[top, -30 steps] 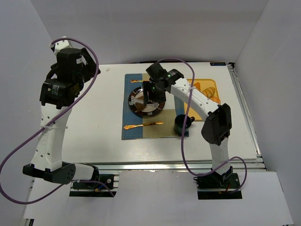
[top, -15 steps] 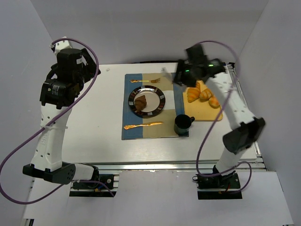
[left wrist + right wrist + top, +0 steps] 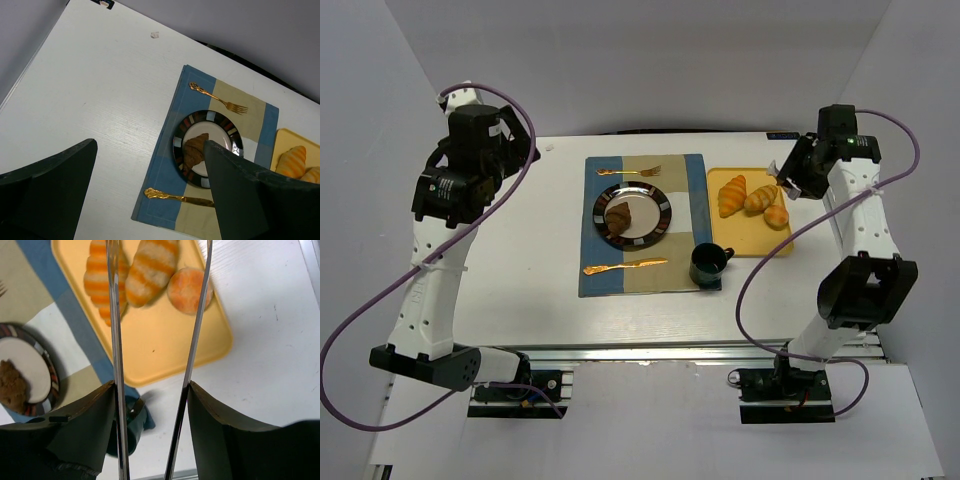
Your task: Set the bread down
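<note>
Your right arm has swung away from the plate (image 3: 661, 203) and the right gripper (image 3: 787, 180) now hangs over the far right edge of the yellow tray (image 3: 758, 240). Its jaws stand moderately apart and hold nothing; in the wrist view the two thin blades frame the tray with a bare gap between them. The bread (image 3: 618, 213), a brown croissant, lies on the white centre of the striped plate, left of its middle. That plate sits on the blue and tan placemat (image 3: 601, 272), with a gold fork (image 3: 630, 171) behind it and a gold knife (image 3: 625, 266) in front. A dark mug (image 3: 708, 264) stands at the mat's near right corner, just beside the tray. Three orange rolls (image 3: 731, 195) are bunched at the far end of the tray. Your left gripper (image 3: 150, 145) hangs high over the left side of the bench (image 3: 520, 260), jaws wide apart and empty.
</note>
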You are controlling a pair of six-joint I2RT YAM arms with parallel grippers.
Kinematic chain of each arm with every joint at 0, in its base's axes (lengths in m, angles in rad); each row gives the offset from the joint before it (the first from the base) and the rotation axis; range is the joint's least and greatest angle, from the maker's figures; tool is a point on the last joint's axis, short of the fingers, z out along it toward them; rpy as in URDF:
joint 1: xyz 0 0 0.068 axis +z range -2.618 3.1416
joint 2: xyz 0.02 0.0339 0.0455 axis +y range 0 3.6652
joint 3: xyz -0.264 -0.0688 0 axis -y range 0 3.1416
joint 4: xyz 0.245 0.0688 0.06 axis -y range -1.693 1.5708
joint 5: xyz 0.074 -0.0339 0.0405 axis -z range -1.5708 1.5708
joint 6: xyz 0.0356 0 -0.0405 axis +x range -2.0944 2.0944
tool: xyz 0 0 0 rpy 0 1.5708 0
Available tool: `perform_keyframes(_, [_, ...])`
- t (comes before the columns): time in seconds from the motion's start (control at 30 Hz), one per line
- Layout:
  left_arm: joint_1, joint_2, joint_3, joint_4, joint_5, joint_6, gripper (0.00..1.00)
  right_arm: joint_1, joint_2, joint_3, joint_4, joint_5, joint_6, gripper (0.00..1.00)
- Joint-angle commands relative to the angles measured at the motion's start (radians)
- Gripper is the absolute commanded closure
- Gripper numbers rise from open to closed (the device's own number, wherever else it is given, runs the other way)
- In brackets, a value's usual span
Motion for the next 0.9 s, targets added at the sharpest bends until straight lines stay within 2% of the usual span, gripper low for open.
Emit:
perform_keyframes(0.0, [0.001, -0.007, -0.008, 0.026, 0.016, 0.003, 0.02, -0.021, 0.044, 0.037, 0.077, -0.037, -0.023, 0.37])
perform_keyframes(0.5, [0.001, 0.011, -0.004, 0.0, -0.017, 0.014, 0.02, -0.025, 0.203, 0.034, 0.135, -0.101, -0.021, 0.39])
perform_keyframes(0.87, [0.001, 0.028, -0.002, 0.007, -0.024, 0.016, 0.02, -0.025, 0.223, -0.004, 0.126, -0.09, -0.019, 0.52])
